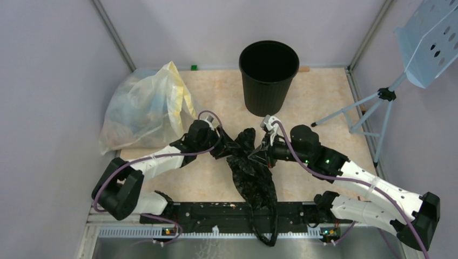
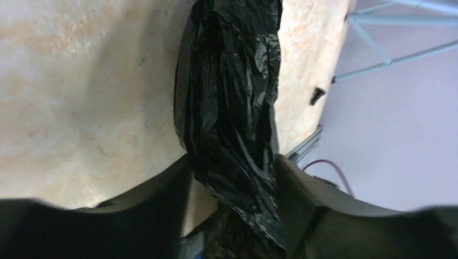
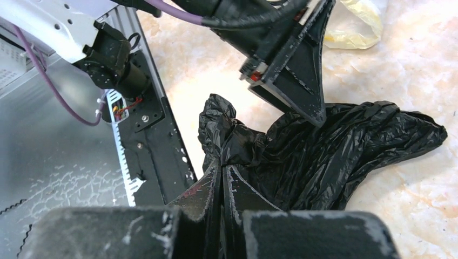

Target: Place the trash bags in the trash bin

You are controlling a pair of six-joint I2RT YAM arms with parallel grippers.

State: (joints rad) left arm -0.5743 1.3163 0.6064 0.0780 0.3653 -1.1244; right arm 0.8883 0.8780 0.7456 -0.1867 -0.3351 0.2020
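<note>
The bag (image 1: pixel 251 172), laid on the table (image 1: pixel 318 102) with its long axis from 12 to 6 o'clock and the bin (image 1: pixel 268 75) at its 12, was clamped from 3 o'clock by the right gripper (image 3: pixel 222 172) and straddled from 9 o'clock by the parted jaws of the left gripper (image 2: pixel 232 162).

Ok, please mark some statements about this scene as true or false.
1. The black trash bag lies on the table, outside the trash bin. True.
2. The right tool is open and empty. False: it is shut on a fold of the bag.
3. The trash bin lies on its side. False: it stands upright.
4. The left tool straddles the bag. True.
5. The pale-yellow bag is right of the bin. False: it is left of it.
</note>
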